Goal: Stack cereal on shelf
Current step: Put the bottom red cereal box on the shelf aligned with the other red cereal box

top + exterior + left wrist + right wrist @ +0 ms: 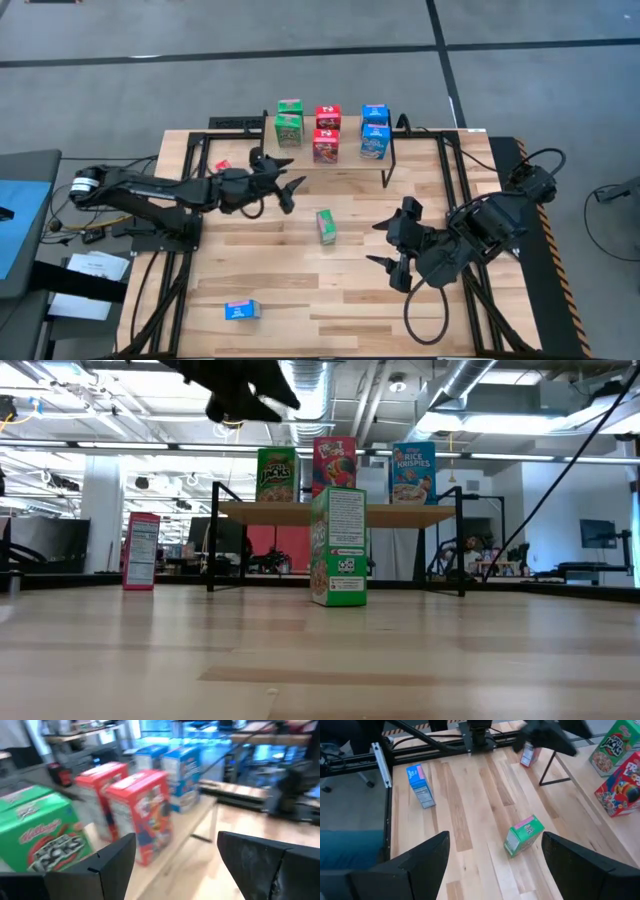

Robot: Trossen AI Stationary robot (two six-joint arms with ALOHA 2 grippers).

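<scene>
Six cereal boxes stand on the shelf [345, 160] in neat rows. A green box [326, 226] waits mid-counter between my arms, easy to reach. My left pincer [285, 185] and right pincer [392, 250] are both spread wide, holding nothing

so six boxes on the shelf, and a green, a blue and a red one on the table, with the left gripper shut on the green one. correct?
Not quite. The left gripper is open and empty, apart from the green box, as the high view shows. The rest holds: six on the shelf, the blue box and red box on the table.
</scene>
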